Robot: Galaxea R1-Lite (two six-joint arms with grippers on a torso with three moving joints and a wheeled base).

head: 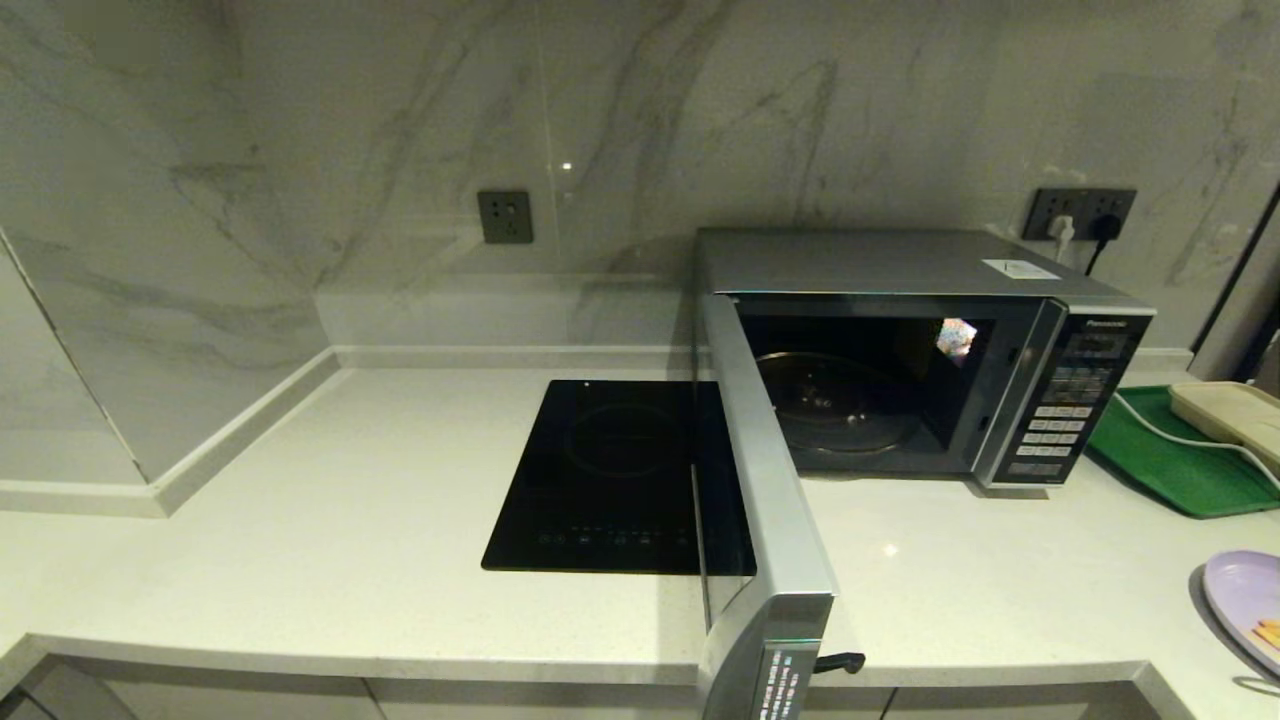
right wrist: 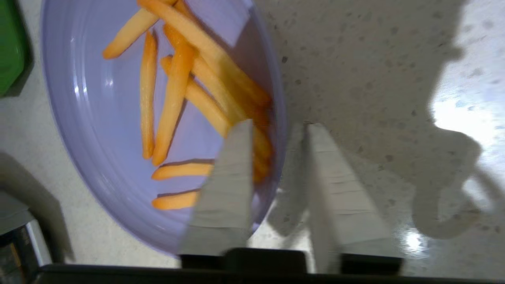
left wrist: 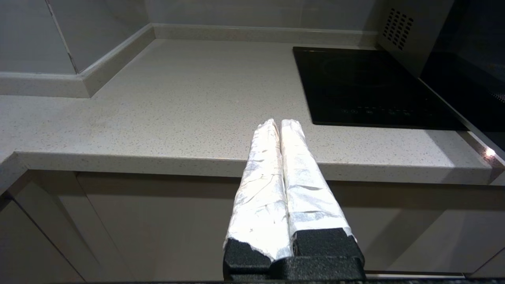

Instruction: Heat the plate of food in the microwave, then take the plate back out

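1. Microwave (head: 920,350): sitting on the countertop (head: 350,520), door (head: 760,500) swinging wide open, glass turntable (head: 835,400) inside lying bare.
2. Plate of food (right wrist: 118,130): resting on the countertop at the robot's far right, near the green tray (head: 1170,470); orange fries lying on it.
3. Right gripper (right wrist: 276,130): hanging over the plate's rim, fingers parted, 1 either side of the rim, gripping nothing.
4. Left gripper (left wrist: 280,124): hovering at the counter's front edge, fingers pressed together, empty.
5. Black cooktop (head: 610,480): lying beside the microwave.
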